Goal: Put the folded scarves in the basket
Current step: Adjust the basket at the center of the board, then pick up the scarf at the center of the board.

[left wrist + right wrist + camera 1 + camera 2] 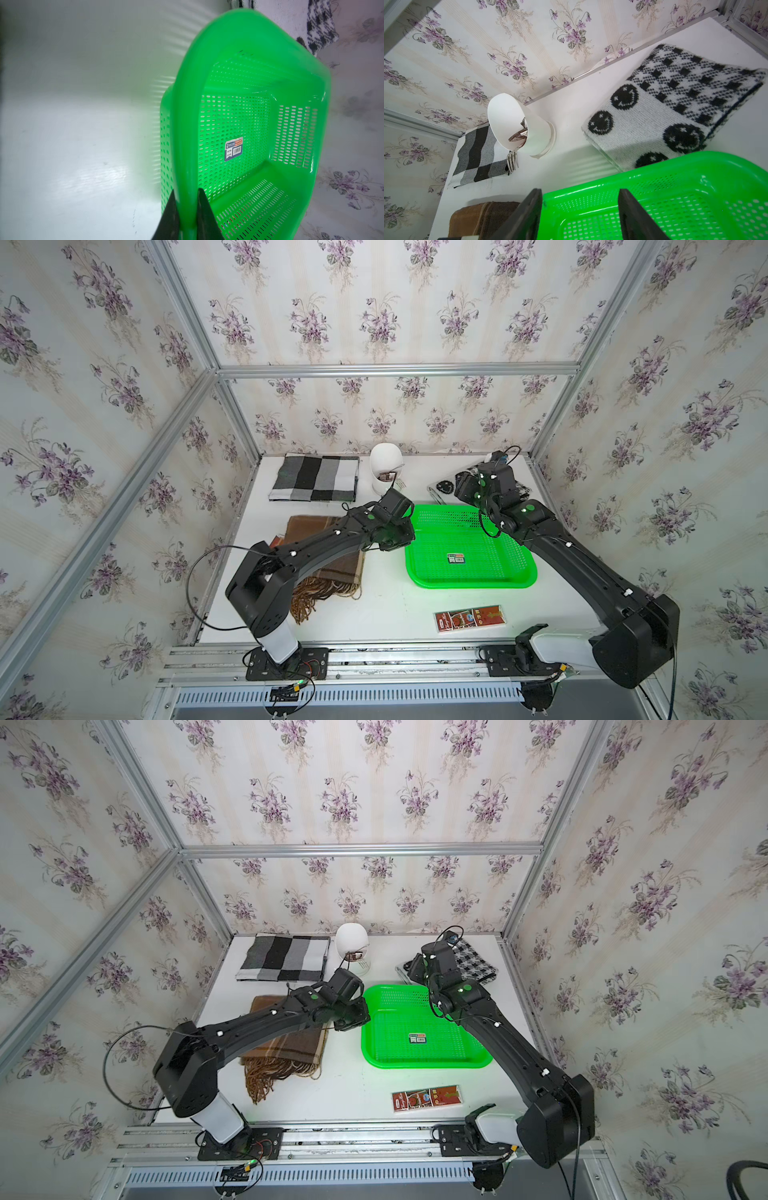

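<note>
Nearest lies a red packet (468, 618), and just beyond it, right of centre, stands the green basket (469, 582). The left gripper (186, 193) is clamped on the basket's left rim, its arm passing over the brown fringed scarf (337, 568) at left; the right gripper (580, 191) hangs by the far rim, jaws apart, gripping nothing. Along the far edge lie a checked scarf (314, 477) at left, a white cup (537, 133) mid-way and the smiley-face scarf (664, 99) at right.

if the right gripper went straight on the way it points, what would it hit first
Probably the basket: its rim sits right between the open fingers of the right gripper in the wrist view. Past it lies the smiley scarf, though depth is unclear.
</note>
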`<state>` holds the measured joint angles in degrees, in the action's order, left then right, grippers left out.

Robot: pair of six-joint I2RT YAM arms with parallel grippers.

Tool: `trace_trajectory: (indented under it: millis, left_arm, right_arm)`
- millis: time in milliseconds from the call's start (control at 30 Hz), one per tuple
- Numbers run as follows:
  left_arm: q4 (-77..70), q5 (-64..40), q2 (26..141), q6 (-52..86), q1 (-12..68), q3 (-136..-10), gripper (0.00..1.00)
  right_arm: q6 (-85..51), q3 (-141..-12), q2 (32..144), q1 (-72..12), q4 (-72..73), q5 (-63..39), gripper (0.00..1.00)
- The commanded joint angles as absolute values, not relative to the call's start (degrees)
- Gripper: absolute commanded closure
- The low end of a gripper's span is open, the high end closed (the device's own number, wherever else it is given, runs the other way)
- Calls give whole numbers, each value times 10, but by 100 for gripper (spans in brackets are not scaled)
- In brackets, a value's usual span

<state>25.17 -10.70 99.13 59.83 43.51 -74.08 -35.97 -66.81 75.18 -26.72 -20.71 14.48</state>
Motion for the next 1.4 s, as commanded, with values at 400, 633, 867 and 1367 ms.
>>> trace_trajectory:
  millis: [400,633,867,1367]
  left_arm:
    - [275,-30,1013,601,448,-767,12]
    - [422,64,829,551,373,-679,12]
    - [471,19,649,489,112,-510,9]
    - [370,-126,683,467,-172,-342,1]
  right_arm:
    - [-360,-655,783,-269,-212,119,32]
    - [-375,-706,877,-364,-205,81,30]
    - [-435,-817,1067,-467,-158,-30,25]
    - [-460,-995,1293,-467,-198,-90,23]
